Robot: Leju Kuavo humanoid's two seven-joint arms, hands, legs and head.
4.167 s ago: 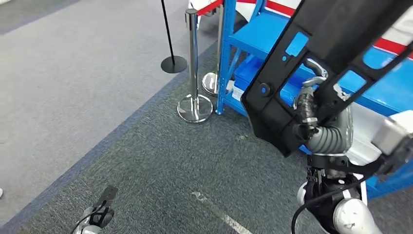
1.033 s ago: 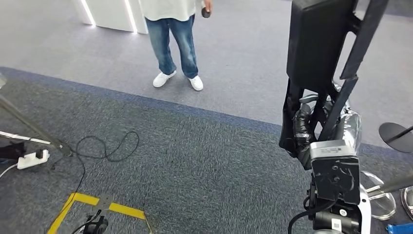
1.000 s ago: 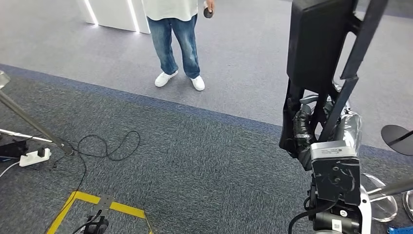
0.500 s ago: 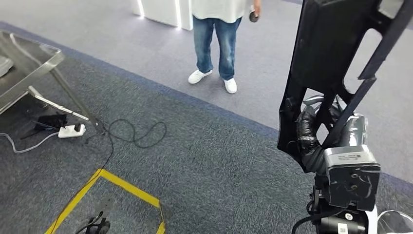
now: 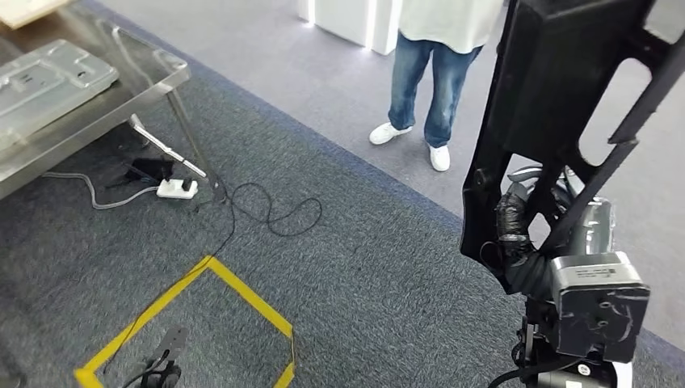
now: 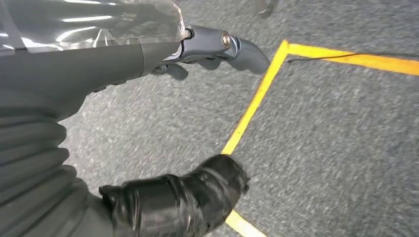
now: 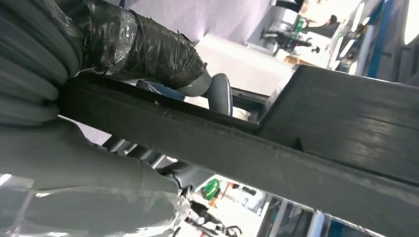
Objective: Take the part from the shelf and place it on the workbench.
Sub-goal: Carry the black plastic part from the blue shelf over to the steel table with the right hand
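Note:
A large black frame-like part (image 5: 557, 89) stands upright at the right of the head view. My right hand (image 5: 517, 230) grips it near its lower end. In the right wrist view my right hand (image 7: 148, 54) has its taped thumb and fingers wrapped around a black bar of the part (image 7: 296, 148). The metal workbench (image 5: 153, 85) is at the upper left, some way from the part. My left hand (image 5: 161, 368) hangs low over the carpet. In the left wrist view my left hand (image 6: 99, 74) holds nothing and its fingers are apart.
A grey metal plate (image 5: 48, 77) lies on the workbench. A person (image 5: 436, 65) in jeans stands ahead on the lighter floor. A white power strip (image 5: 178, 190) with cables lies by the bench leg. Yellow tape (image 5: 234, 287) marks a square on the dark carpet.
The camera has swung round: the workbench has come into view at the upper left and the person has shifted right. My right hand still holds the black part upright.

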